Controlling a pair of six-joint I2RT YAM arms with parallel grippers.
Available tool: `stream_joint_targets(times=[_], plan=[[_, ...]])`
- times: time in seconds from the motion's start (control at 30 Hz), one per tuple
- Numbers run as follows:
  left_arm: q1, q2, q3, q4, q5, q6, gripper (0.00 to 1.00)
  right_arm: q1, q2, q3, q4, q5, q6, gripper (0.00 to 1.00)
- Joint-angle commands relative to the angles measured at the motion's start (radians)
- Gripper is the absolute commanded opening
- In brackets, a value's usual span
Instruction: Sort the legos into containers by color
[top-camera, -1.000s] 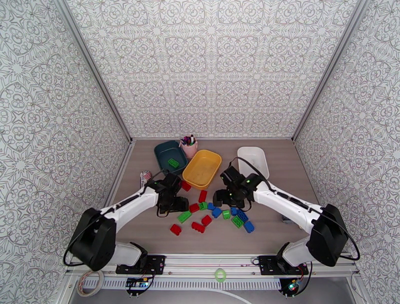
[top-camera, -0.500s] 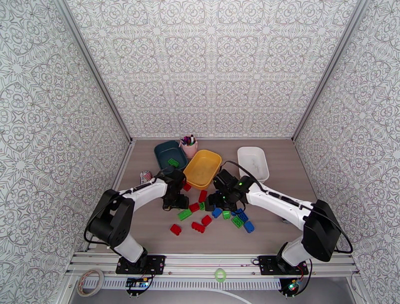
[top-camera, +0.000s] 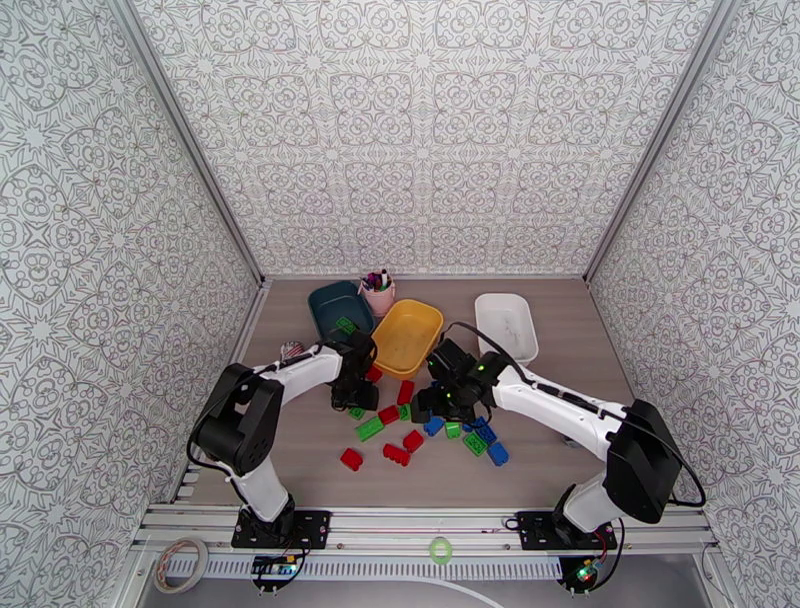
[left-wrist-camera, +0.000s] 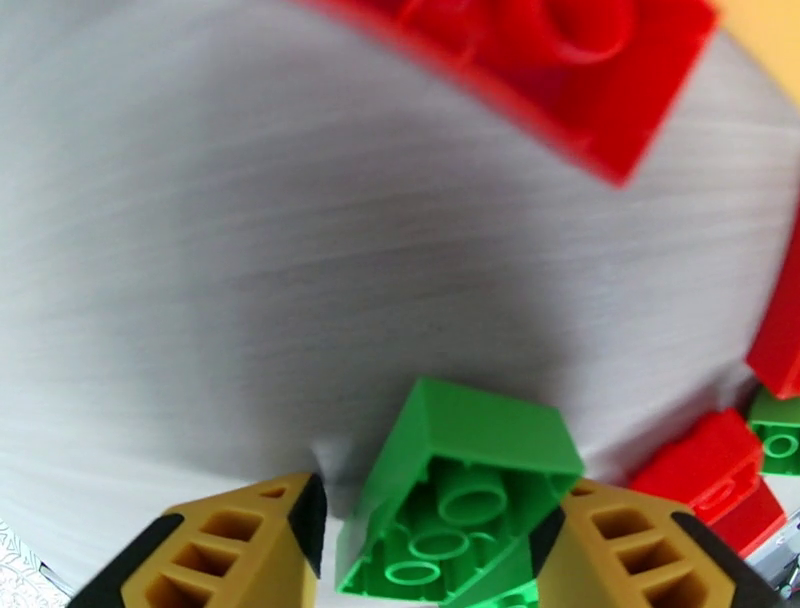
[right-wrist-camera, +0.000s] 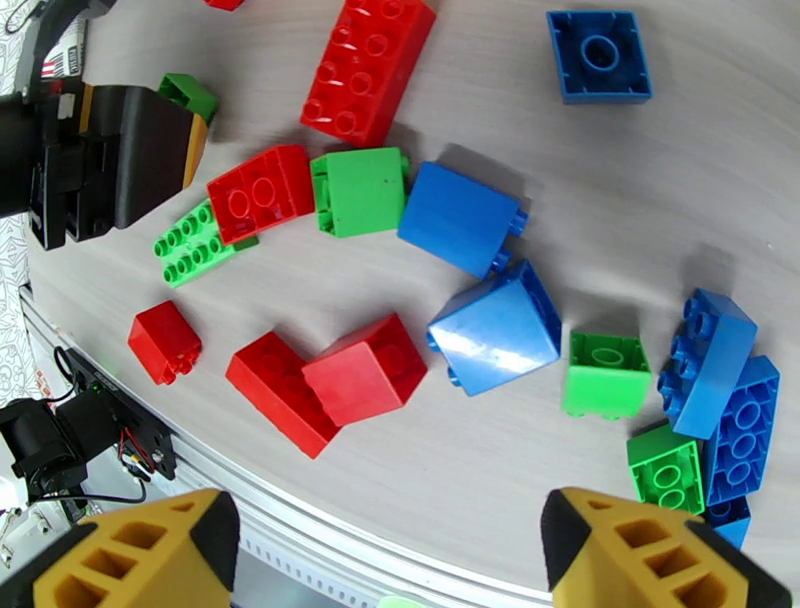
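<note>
Legos, small studded plastic bricks in red, green and blue (right-wrist-camera: 355, 375): scattered on grey wood-grain table (right-wrist-camera: 600, 170). Judged light, rigid, smooth-walled, likely to slip if pinched on a corner. Best taken across two flat opposite walls, not over studs.

Green brick (left-wrist-camera: 460, 470): tilted, hollow underside toward camera, between fingers of left claw (left-wrist-camera: 430, 515). Fingers close beside both walls; firm clamp not confirmable.

Right claw (right-wrist-camera: 388, 525): spread wide, empty, above pile.

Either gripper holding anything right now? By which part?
Left gripper straddles a tilted green brick at its side walls; a firm clamp can't be told. Right gripper is open, holding nothing.
</note>
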Motion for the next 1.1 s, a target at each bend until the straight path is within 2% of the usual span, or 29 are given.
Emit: stream_joint_targets(times=[0.0,0.17,0.27,0.47,0.67,0.77,0.87,1.0,1.07], plan=[[-0.011,0.011,0.001,-0.020,-0.009,0.013,0.56,0.007,-0.020,0.024,-0.021,0.032,-0.016,0.85],[-0.014,-0.006,-0.006,-0.021,-0.020,-0.020,0.36,0.007,-0.019,0.028,-0.016,0.039,-0.015,0.85],[-0.013,-0.053,-0.010,-0.020,-0.020,-0.048,0.30,0.006,-0.013,0.044,-0.020,0.054,-0.015,0.85],[0.023,-0.168,0.008,-0.016,0.000,-0.109,0.29,0.005,0.036,0.154,-0.070,0.130,-0.022,0.92],[0.154,-0.236,0.056,0.026,0.103,-0.171,0.28,0.005,0.205,0.443,-0.272,0.323,-0.010,0.95],[0.235,-0.236,0.090,0.056,0.163,-0.198,0.28,0.005,0.260,0.528,-0.262,0.359,-0.055,0.98],[0.313,-0.210,0.129,0.088,0.235,-0.230,0.28,0.004,0.314,0.597,-0.257,0.320,-0.091,0.99],[0.381,-0.126,0.235,0.090,0.269,-0.250,0.29,-0.005,0.440,0.742,-0.315,0.143,-0.159,0.99],[0.401,-0.077,0.295,0.083,0.280,-0.254,0.30,-0.004,0.451,0.745,-0.270,0.093,-0.168,0.99]])
